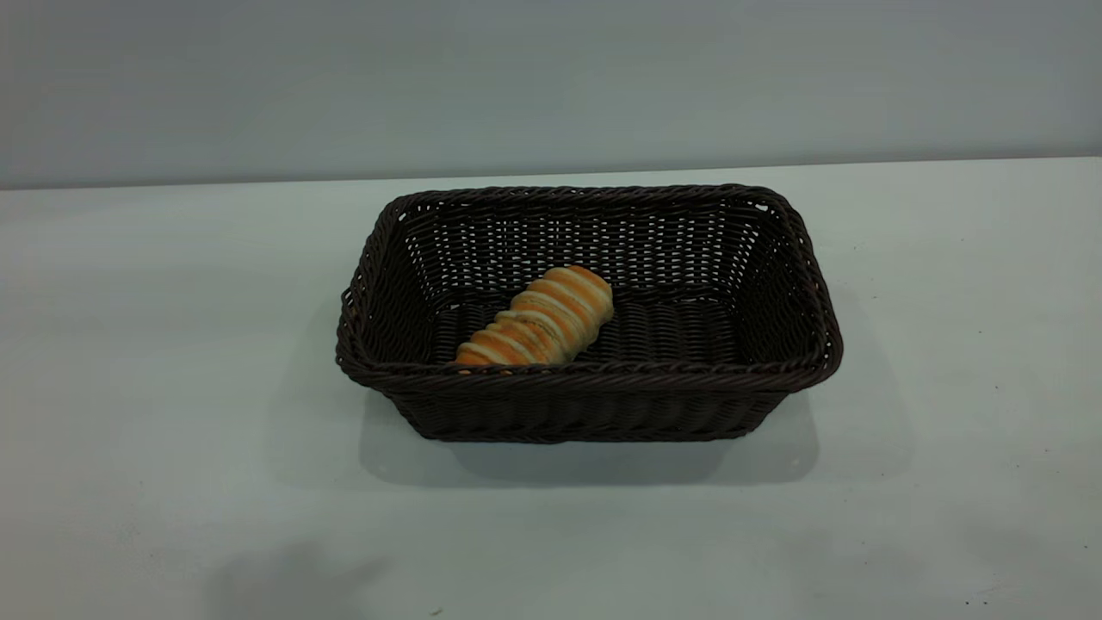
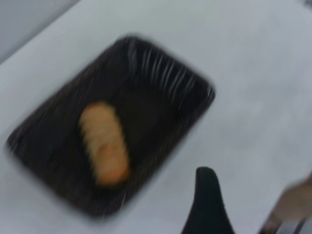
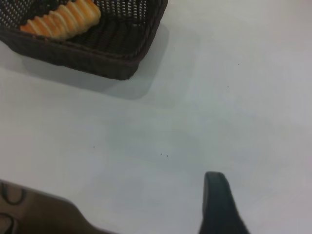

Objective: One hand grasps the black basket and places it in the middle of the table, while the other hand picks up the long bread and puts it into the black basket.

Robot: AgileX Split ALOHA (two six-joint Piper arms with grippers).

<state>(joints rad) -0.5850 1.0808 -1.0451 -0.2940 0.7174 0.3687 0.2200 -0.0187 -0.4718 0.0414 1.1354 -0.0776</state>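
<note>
Here the left gripper [image 2: 243,204] shows only in its own wrist view: one dark finger [image 2: 207,204] is sharp enough to read, the other side is a blur, and whether the jaws are spread or pressed together cannot be told. It hangs over bare bench, clear of the black basket [image 2: 161,83], holding nothing. The right gripper [image 3: 170,214] likewise appears only in its wrist view, with one dark fingertip [image 3: 219,204] plain and its partner not clearly seen, so the state of those jaws cannot be told either; it too sits over bare bench, well apart from the basket's corner [image 3: 122,58].

The black basket [image 1: 603,405] stands upright on the bench [image 1: 172,387], roughly in its middle in the exterior view. Inside the basket lies the long bread [image 1: 538,320], resting on the woven floor in the basket's left half, set on a slant: one end is close against the near wall, the other points toward the basket's centre. The basket's right half holds nothing.

Around the basket the bench carries only a few tiny dark specks [image 3: 164,155], and nothing stands between either gripper and the basket.
</note>
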